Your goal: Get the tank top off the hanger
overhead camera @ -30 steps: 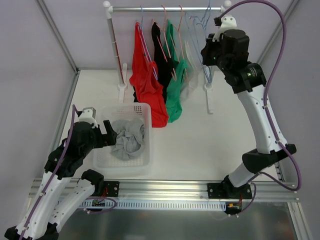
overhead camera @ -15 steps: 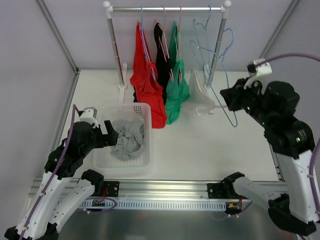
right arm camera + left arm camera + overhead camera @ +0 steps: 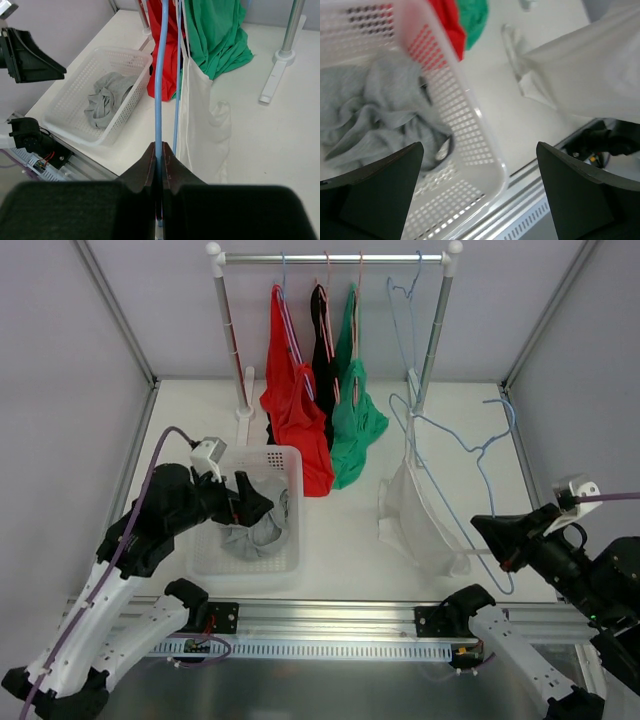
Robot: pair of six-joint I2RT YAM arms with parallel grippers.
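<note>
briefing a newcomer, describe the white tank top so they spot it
Start at the clothes rack, then look nearer, right of the basket. The white tank top hangs on a blue hanger in the right gripper; the racked tops are red, black, green.

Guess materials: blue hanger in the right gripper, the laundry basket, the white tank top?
Blue hanger: likely metal wire with a smooth blue coating; thin, uniform, bent in one line.
Basket: looks like moulded white plastic, slightly glossy; regular perforated lattice.
White tank top: thin matte fabric, probably knit; hangs limp and creases.
</note>
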